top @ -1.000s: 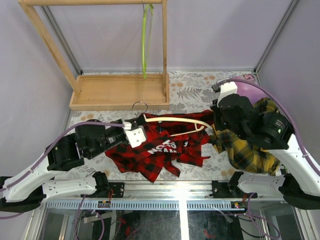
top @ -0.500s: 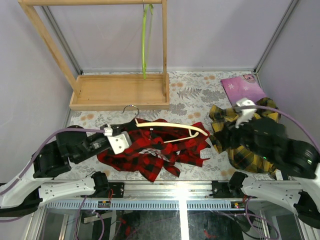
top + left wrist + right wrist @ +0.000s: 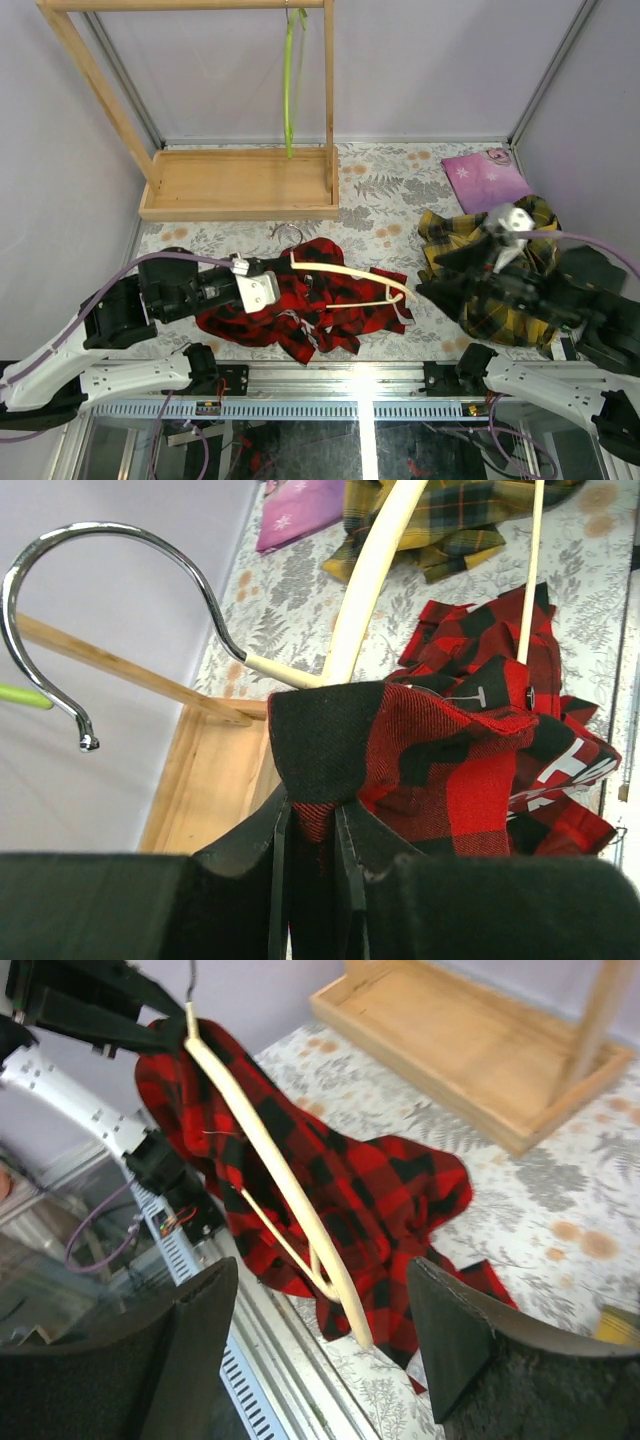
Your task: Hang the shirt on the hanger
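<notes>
I am looking at a bench [image 3: 385, 205] covered with a grey flower-pattern cloth, and pale lilac walls are closing it in. Beyond my left tool [image 3: 312, 815] a wooden rack [image 3: 240, 185] is standing. The left tool is clamping a fold of the shirt [image 3: 300, 310], red-and-black checks with white letters, which is lying crumpled beside it. The hanger [image 3: 345, 272], cream with a metal hook, is reaching from the left tool across the shirt. My right tool [image 3: 320, 1270] is standing with its fingers wide apart, gripping nothing.
</notes>
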Controlling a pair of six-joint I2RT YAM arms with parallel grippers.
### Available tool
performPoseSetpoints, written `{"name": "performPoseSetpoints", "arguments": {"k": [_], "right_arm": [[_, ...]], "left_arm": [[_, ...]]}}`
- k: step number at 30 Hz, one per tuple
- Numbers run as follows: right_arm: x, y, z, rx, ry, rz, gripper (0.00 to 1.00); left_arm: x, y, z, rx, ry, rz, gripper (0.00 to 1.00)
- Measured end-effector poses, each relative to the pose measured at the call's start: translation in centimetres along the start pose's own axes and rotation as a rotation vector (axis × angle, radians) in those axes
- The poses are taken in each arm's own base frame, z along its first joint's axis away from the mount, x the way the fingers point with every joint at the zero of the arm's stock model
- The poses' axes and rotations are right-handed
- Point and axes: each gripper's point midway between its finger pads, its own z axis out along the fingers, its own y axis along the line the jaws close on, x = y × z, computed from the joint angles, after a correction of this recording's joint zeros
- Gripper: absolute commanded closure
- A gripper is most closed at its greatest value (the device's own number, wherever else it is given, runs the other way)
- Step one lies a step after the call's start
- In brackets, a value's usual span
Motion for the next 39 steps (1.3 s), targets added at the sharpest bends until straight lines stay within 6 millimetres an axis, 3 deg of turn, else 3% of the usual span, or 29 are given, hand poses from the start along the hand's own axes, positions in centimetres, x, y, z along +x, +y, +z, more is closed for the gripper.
{"name": "performPoseSetpoints", "arguments": {"k": [8,11,13,17,23,31,39], "right_arm": [[4.1,3.0,7.9,-0.214,0.189,-0.013,0.21],[5.7,3.8,9.8,-0.280,0.237,0.001,0.27],[6.5,4.2,10.6,-0.312,0.254,0.008,0.36],[6.7,5.0,11.6,-0.367,0.248,0.014,0.65],[6.1,6.5,11.9,-0.458,0.202,0.015,0.98],[6.4,6.9,11.5,-0.497,0.157,0.005,1.00],[6.4,7.1,11.0,-0.513,0.140,0.002,1.00]], "left_arm": [[-0.2,-1.5,1.2,0.083,-0.003,-0.017,1.00],[-0.2,-1.8,1.3,0.096,-0.006,-0.022,1.00],[-0.3,-1.9,1.3,0.102,-0.009,-0.024,1.00],[-0.4,-2.1,1.3,0.111,-0.015,-0.026,1.00],[-0.1,-2.1,1.5,0.110,-0.002,-0.031,1.00],[-0.5,-2.6,1.5,0.143,-0.025,-0.041,0.90],[-1.0,-3.4,1.5,0.182,-0.049,-0.052,0.88]]}}
